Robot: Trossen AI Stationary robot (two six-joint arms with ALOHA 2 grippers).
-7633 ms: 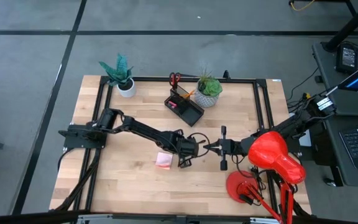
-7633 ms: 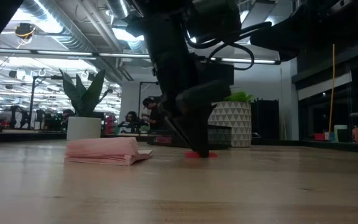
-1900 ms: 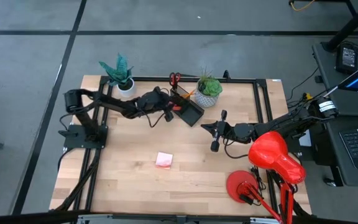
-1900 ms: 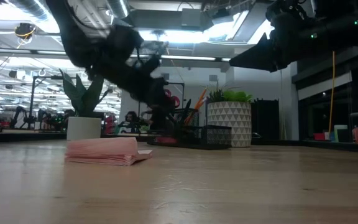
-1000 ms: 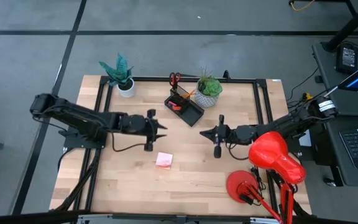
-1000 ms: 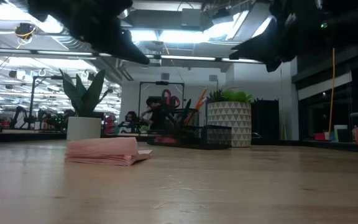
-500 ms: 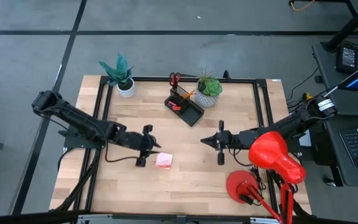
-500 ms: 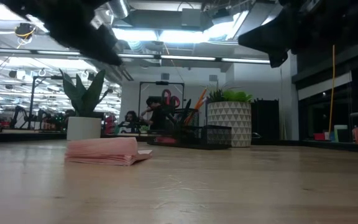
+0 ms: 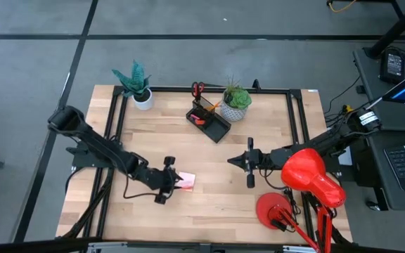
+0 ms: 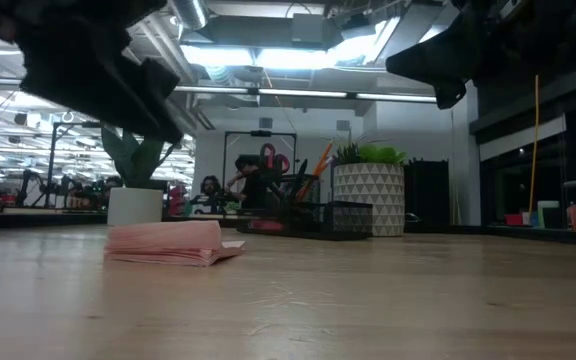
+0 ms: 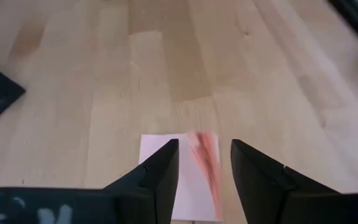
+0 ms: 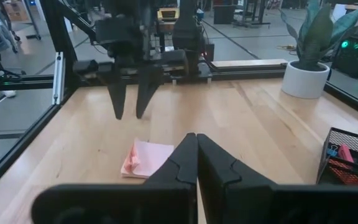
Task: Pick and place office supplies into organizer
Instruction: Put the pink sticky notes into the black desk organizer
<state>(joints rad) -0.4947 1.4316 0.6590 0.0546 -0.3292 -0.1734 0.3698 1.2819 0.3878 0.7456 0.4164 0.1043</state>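
A pink sticky-note pad [image 9: 188,182] lies flat on the wooden table, left of its middle. My left gripper [image 9: 178,178] hovers open just above the pad's left edge, pointing slantwise down; its two fingers [image 11: 166,165] frame the pad [image 11: 188,177] without touching it. The black organizer [image 9: 210,121] stands at the far middle, with red-handled scissors [image 9: 198,88] and an orange pencil [image 9: 217,105] upright in it. My right gripper [image 9: 232,161] is shut and hangs above the table, right of the pad.
Two potted plants in white pots [image 9: 143,98] [image 9: 235,109] flank the organizer at the far edge. A red desk lamp [image 9: 310,176] stands over the near right corner. Bare wood lies between the pad and the organizer. A black rail [image 12: 61,68] frames the table.
My left gripper has swung toward the table's near edge and risen, from the middle of the table to just above the pink pad. My right gripper has barely moved. The pad has not moved.
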